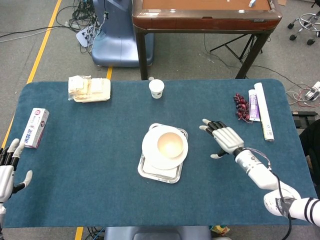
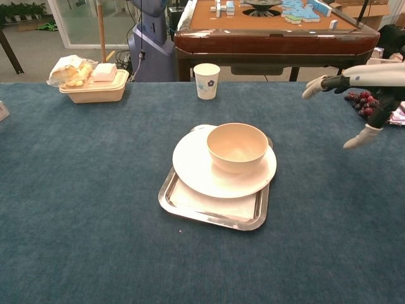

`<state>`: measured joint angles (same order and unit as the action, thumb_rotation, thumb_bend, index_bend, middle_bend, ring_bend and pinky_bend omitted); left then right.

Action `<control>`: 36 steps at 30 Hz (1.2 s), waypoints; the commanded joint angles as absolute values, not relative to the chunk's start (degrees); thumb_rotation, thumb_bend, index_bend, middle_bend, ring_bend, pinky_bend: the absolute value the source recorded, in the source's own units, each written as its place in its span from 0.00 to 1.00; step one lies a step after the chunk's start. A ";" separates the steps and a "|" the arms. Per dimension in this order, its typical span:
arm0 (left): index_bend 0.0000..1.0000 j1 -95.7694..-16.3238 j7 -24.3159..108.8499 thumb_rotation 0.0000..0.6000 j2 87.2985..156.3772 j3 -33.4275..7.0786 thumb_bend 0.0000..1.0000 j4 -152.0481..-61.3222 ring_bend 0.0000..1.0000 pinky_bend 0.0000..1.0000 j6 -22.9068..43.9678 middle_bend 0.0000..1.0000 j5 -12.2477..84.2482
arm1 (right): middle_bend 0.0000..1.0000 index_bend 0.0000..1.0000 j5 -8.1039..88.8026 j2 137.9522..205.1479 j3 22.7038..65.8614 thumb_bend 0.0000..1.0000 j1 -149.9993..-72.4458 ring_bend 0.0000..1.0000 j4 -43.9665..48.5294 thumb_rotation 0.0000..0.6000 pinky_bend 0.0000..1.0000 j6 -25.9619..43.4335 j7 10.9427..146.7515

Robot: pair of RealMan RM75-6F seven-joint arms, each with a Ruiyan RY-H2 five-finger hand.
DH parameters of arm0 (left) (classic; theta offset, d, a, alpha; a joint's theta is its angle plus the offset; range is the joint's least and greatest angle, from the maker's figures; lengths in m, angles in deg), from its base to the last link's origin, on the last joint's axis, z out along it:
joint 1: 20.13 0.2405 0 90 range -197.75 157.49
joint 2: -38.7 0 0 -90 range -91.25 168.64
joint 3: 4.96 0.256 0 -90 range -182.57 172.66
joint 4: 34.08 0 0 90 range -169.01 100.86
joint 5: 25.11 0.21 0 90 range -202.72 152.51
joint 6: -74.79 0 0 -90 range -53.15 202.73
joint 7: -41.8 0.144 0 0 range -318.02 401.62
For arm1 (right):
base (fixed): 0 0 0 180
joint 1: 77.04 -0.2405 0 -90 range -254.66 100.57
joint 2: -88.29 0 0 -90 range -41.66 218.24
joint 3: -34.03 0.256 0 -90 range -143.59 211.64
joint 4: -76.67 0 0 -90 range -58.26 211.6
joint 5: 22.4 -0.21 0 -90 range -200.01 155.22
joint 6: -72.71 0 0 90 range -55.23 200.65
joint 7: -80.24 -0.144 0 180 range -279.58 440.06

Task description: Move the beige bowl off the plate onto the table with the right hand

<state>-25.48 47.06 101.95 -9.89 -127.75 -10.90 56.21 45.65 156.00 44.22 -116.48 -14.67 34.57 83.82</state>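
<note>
So the beige bowl [image 1: 170, 144] is sitting upright on the white plate [image 1: 150, 151], pretty much dead center of the blue counter [image 1: 100, 150], and the plate itself rests on a small metal tray [image 1: 155, 173] that sticks out underneath toward 6 o'clock. In the chest view you can see the bowl's got nothing in it and it sits a bit toward the 1 o'clock side of the plate. The right hand [image 1: 223, 138] hovers over the counter at about 3 o'clock from the bowl, near it but not touching, palm down, fingers [image 1: 213, 125] released and spread apart, grasping nothing. In the chest view it's just poking in at the right edge, fingertips aimed toward the bowl side and thumb hanging lower. The left hand [image 1: 6, 172] is way off at the counter's 8 o'clock corner, right by a small box, fingers loose and apart too, nothing in them. Other stuff around: a paper cup [image 1: 156, 88] at 12 o'clock from the bowl near the far edge, a takeout container [image 1: 90, 89] with food in it around 10 o'clock, that small box [image 1: 35, 127] near the left edge at 9 o'clock, and a bunch of dark grapes [image 1: 241, 107] at 2 o'clock right beside a couple of long wrapped packages [image 1: 261, 112].
</note>
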 commanded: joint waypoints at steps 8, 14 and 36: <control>0.00 -25.03 45.47 1.00 101.33 -10.00 0.36 -127.66 0.00 0.00 -11.72 0.00 56.63 | 0.00 0.00 41.51 159.19 44.07 0.11 -121.45 0.00 -13.78 1.00 0.00 37.39 87.02; 0.00 -24.90 44.89 1.00 101.09 -10.08 0.36 -127.59 0.00 0.00 -11.86 0.00 56.60 | 0.00 0.00 39.06 160.54 43.34 0.10 -124.04 0.00 -13.00 1.00 0.00 38.99 88.60; 0.00 -24.59 44.41 1.00 100.90 -10.08 0.36 -127.76 0.00 0.00 -12.26 0.00 56.91 | 0.00 0.00 29.33 162.38 41.63 0.09 -132.64 0.00 -12.16 1.00 0.00 40.83 93.44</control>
<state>-24.59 44.40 100.90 -10.08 -127.76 -12.26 56.90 29.62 162.08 41.61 -132.29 -12.43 40.59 93.45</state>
